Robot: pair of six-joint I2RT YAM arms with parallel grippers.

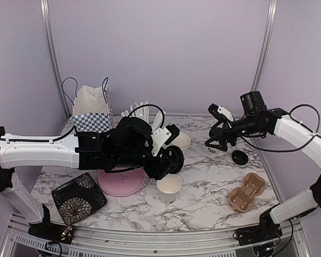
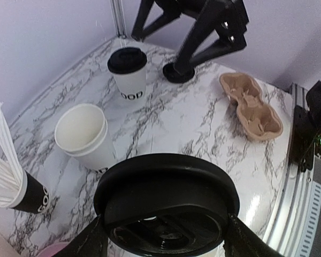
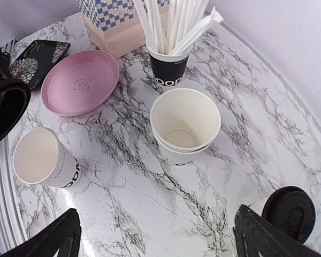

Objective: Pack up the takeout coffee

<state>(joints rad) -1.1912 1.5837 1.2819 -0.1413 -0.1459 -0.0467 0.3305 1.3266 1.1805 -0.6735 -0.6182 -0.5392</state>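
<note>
My left gripper (image 1: 174,160) (image 2: 166,241) is shut on a round black lid (image 2: 168,201), gripped by its rim and held above the table. Just below it in the top view stands an open white cup (image 1: 169,187) (image 3: 43,160). A lidded white cup (image 2: 128,72) (image 3: 289,211) stands close beside the right gripper (image 1: 216,142) (image 3: 160,241), which is open with only bare table between its fingers. Two open cups stacked together (image 1: 181,140) (image 2: 85,136) (image 3: 184,126) stand mid-table. A loose black lid (image 1: 239,157) (image 2: 174,74) lies at the right.
A brown cardboard cup carrier (image 1: 247,191) (image 2: 251,104) lies front right. A black cup of white sticks (image 3: 168,64) (image 2: 27,195) and a checkered paper bag (image 1: 91,112) stand at the back left. A pink plate (image 1: 121,182) and a black floral plate (image 1: 78,197) lie front left.
</note>
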